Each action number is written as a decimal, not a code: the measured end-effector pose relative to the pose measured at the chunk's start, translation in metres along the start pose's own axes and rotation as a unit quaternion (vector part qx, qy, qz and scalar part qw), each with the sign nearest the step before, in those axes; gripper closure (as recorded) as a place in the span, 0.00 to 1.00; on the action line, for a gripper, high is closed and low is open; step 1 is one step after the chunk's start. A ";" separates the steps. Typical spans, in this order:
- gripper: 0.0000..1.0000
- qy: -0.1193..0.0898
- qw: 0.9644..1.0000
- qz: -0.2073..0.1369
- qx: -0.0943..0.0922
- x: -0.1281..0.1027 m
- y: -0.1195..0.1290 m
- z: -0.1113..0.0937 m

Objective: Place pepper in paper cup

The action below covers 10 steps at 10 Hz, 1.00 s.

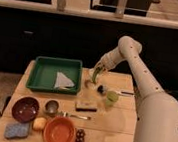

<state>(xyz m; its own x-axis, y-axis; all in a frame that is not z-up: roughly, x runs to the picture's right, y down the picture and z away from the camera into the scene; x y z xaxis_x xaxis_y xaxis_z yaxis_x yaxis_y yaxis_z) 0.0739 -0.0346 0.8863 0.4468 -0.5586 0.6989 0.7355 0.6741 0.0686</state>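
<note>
Gripper (pixel 99 70), ctr-right of frame, clamped on pepper (pixel 97 78), hanging approx. vertical over mouth of paper cup (pixel 90 74), just right of green tray (pixel 42 64); pale green cup (pixel 111 98) nearby, lower right.

end effector (pixel 98 71): over far side of the tabletop (pixel 114 125), hiding part of the paper cup (pixel 90 76)
pepper (pixel 97 77): blurred green streak there
tabletop: near edge cut off
dark item (pixel 101 90): too small to identify
</note>
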 end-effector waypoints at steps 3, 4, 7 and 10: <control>1.00 0.004 1.000 0.003 -0.005 0.001 -0.001 0.002; 1.00 0.005 1.000 0.004 -0.004 0.001 -0.002 0.002; 0.75 0.002 1.000 0.010 -0.002 0.004 -0.002 0.003; 0.40 0.001 1.000 0.016 0.001 0.006 0.000 0.003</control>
<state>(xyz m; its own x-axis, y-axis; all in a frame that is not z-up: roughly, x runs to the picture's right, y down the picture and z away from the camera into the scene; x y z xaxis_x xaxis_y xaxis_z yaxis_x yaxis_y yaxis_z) 0.0750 -0.0367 0.8920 0.4717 -0.5371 0.6993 0.7192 0.6932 0.0473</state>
